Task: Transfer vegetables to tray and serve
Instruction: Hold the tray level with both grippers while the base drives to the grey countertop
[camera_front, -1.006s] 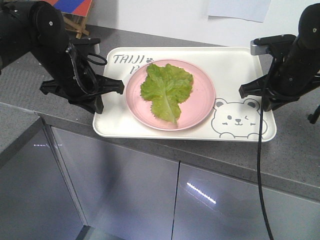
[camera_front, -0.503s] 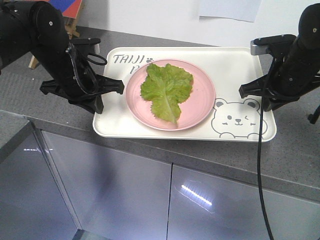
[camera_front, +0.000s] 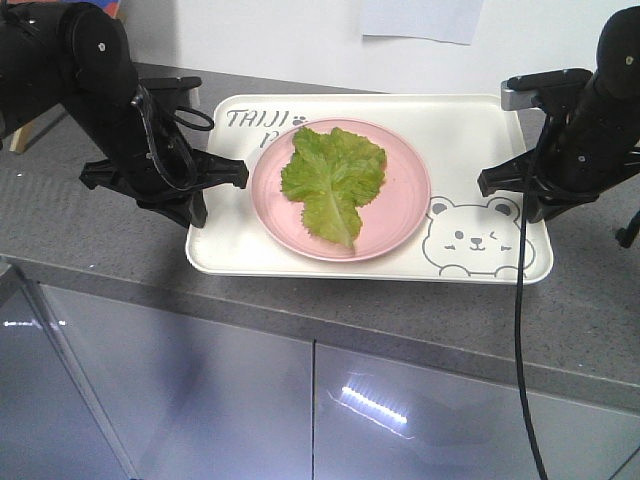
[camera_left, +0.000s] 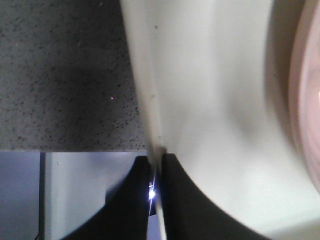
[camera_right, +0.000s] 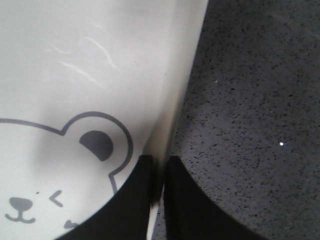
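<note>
Lettuce leaf (camera_front: 334, 182) flat on pink plate (camera_front: 400, 215), mid-tray (camera_front: 470, 130); long axis near-to-far, narrow rib end toward front edge of table (camera_front: 100, 240). Left claw (camera_left: 156, 160) clamped on left rim, right claw (camera_right: 160, 161) on right rim. Lettering (camera_front: 258, 119) partly covered by plate; fingertips indistinct in front view

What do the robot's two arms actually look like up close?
Both arms are matte black with bulky rounded joints. Each ends in a tool with two dark, curved fingers: left tool, right tool. A thin black cable loops beside the left arm. A second cable hangs below the right arm.
</note>
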